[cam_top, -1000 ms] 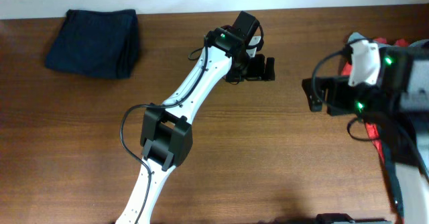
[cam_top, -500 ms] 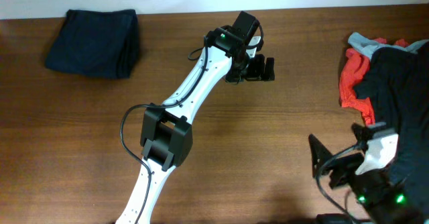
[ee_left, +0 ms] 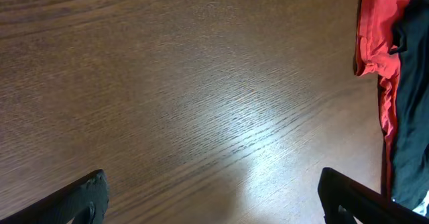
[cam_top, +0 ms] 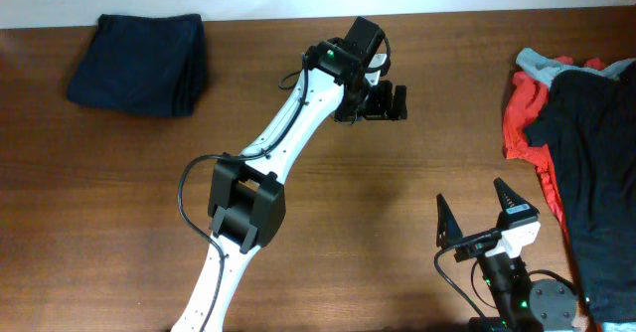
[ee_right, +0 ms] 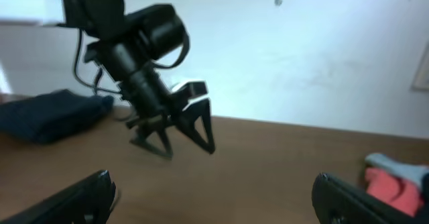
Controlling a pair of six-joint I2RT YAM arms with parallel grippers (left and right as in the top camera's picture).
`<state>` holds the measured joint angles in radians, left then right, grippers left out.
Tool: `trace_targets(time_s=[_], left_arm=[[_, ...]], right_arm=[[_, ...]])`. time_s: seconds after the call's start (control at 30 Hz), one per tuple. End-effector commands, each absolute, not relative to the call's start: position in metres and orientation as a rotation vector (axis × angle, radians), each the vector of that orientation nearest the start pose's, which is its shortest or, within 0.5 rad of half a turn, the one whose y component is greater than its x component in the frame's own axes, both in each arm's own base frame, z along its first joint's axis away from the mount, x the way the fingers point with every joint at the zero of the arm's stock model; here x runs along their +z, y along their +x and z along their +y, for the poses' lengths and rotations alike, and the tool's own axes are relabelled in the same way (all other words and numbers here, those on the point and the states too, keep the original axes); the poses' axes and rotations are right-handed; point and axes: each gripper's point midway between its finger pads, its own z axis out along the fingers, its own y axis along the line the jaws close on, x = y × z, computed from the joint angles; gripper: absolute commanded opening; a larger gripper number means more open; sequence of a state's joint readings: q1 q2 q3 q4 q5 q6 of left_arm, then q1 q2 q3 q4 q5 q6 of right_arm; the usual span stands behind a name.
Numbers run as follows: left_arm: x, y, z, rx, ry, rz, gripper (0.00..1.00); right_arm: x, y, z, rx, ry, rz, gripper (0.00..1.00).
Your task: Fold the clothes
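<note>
A folded dark navy garment (cam_top: 139, 64) lies at the table's far left corner, also in the right wrist view (ee_right: 50, 113). An unfolded pile of clothes sits at the right edge: black fabric (cam_top: 596, 163) over an orange-red piece (cam_top: 522, 123) and a grey piece (cam_top: 542, 64). My left gripper (cam_top: 393, 101) hovers open and empty above bare wood mid-table, well left of the pile. Its wrist view shows the orange-red piece (ee_left: 375, 36) and the black fabric (ee_left: 412, 103). High above the front edge, my right gripper (cam_top: 469, 195) stands open and empty, left of the pile.
The brown wooden table (cam_top: 119, 203) ends at a white wall along its far edge (ee_right: 301, 56). The left arm (cam_top: 288, 133) stretches diagonally from the front edge to mid-table. The right wrist view shows the left gripper (ee_right: 174, 127) ahead.
My right arm has pulled back from over the pile at the right to the front edge, uncovering the clothes. The left arm has not moved.
</note>
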<state>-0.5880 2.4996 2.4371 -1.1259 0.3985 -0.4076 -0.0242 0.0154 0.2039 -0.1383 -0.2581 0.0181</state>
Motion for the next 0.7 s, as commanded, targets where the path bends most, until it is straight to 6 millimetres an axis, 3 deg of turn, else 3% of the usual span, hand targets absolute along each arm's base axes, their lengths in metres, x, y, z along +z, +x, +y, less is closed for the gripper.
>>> trace_targets(time_s=[0.0,0.3,0.67], left_arm=[[0.122,0.437,-0.369,-0.788,0.394,2.821,0.99],[0.122,0.437,-0.369,-0.788,0.394,2.821,1.0],[0.122,0.437,-0.369,-0.788,0.394,2.821,0.99]], right_arm=[[0.22,0.235,0.026,0.131,-0.116,1.502,0.99],[0.167,0.245,0.02,0.111,-0.082,1.601,0.99],[0.159,0.245,0.016,0.094,-0.068,1.634,0.99]])
